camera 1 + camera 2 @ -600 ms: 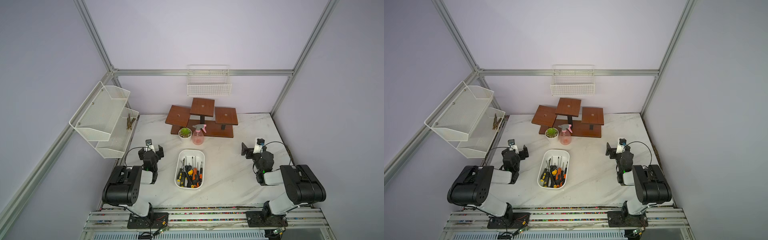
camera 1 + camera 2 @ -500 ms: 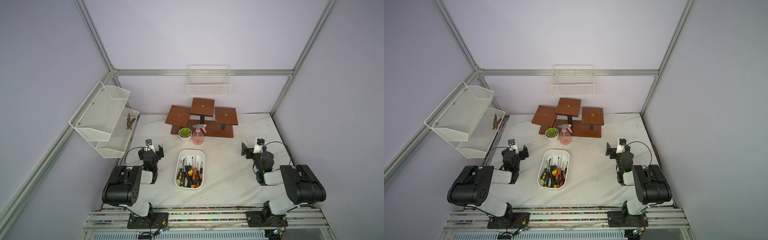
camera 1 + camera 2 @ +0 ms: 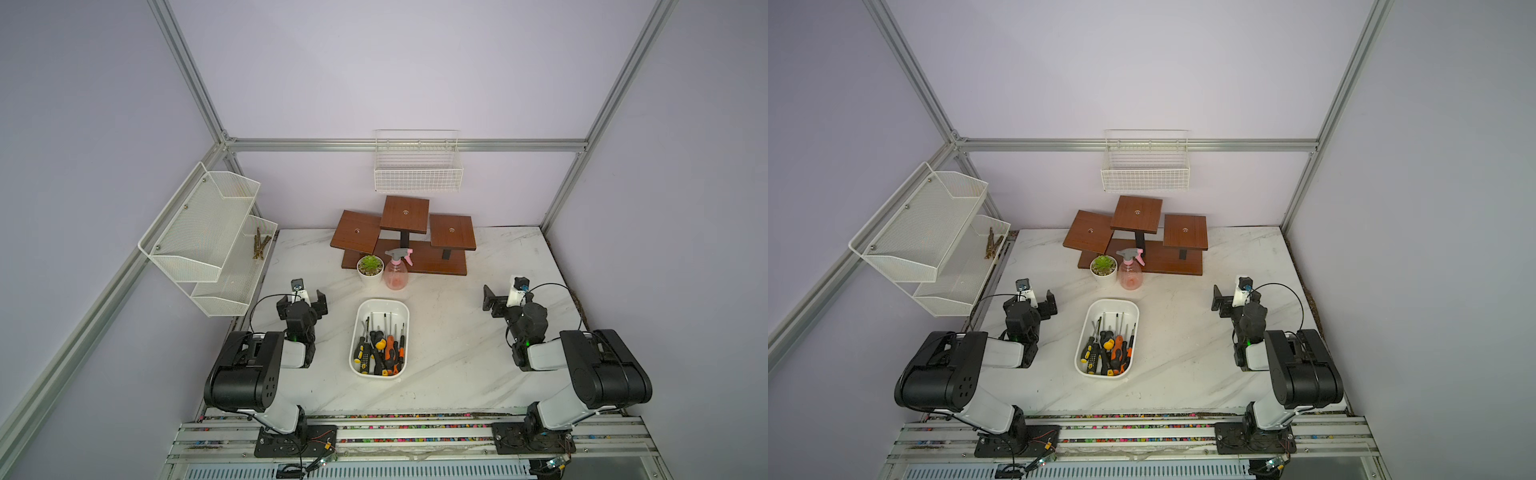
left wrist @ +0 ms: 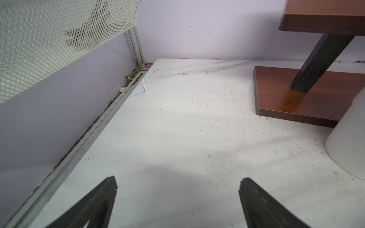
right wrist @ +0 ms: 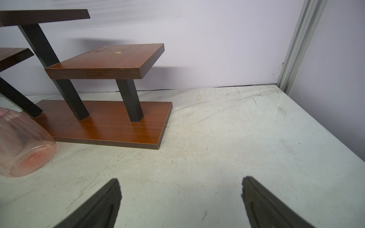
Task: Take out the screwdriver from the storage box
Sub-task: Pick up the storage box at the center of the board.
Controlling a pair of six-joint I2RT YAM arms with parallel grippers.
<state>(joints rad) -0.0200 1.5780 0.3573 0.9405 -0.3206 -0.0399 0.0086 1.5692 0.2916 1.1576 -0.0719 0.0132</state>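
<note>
Nothing is moving since the earlier pictures: both my arms are staying folded. My left claw and my right claw are standing wide open, holding nothing, above bare desk. The storage box is lying at the middle of the desk, about 4 o'clock from my left claw and 8 o'clock from my right one, well apart from both. The screwdrivers are lying inside it, handles toward 6 o'clock. I am judging that the task is only beginning.
</note>
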